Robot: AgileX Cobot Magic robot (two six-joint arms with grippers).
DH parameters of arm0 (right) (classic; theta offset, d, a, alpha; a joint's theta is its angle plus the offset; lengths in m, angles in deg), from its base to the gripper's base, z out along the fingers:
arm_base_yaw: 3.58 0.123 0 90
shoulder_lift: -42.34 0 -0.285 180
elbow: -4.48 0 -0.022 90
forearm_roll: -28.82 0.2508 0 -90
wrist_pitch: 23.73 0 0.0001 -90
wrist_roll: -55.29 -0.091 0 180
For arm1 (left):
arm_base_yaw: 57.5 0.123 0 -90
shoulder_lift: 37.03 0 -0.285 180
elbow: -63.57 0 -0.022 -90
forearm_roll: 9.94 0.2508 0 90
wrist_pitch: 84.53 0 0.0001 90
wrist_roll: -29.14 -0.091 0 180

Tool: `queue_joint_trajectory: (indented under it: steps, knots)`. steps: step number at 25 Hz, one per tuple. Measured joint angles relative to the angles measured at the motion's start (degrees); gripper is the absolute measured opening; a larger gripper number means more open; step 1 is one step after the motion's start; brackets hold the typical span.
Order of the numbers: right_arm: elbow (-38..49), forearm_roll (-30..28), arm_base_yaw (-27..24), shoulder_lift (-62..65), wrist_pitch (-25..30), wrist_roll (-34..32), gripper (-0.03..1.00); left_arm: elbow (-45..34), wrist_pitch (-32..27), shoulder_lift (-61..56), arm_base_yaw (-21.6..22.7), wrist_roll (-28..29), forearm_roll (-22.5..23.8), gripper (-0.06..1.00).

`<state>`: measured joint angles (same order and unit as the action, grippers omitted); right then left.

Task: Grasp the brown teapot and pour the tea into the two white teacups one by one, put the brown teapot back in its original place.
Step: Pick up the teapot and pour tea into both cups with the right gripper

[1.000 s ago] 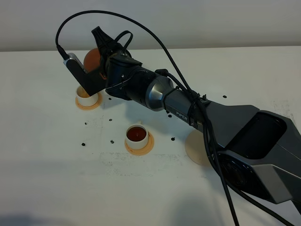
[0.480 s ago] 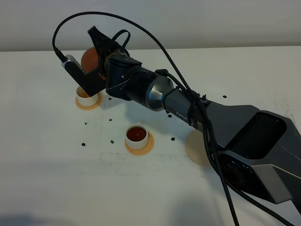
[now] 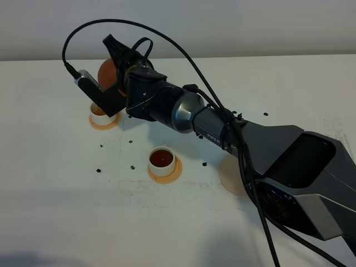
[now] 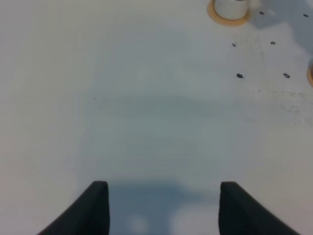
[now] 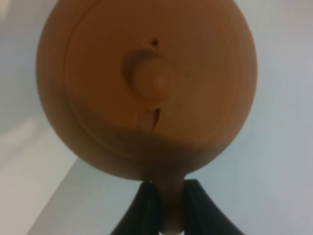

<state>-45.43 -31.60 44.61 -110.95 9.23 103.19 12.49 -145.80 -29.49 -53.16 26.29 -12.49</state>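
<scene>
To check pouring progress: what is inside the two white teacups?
The nearer teacup holds dark reddish tea. The right arm covers most of the farther teacup, so its contents are hidden.

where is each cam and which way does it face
Exterior high: above the table, looking down; shows the right arm holding the teapot near the far cup.
Left wrist: on the left arm, looking down at the table past the open left gripper.
Right wrist: on the right arm, facing the teapot's lid, right gripper clamped on its handle.
Shared: high and right wrist show the teapot; high and left wrist the far cup.
</scene>
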Motion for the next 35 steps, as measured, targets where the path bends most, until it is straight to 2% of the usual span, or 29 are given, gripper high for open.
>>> queue_joint_trajectory:
  steps: [16,35]
  knots:
    - [0.0,-3.87,-0.01,0.0,-1.14,0.48,0.12,0.0,0.0,0.0,0.0,0.0,0.0,0.48]
    - [0.0,-5.33,-0.44,0.0,-3.13,0.48,0.12,0.0,0.0,0.0,0.0,0.0,0.0,0.48]
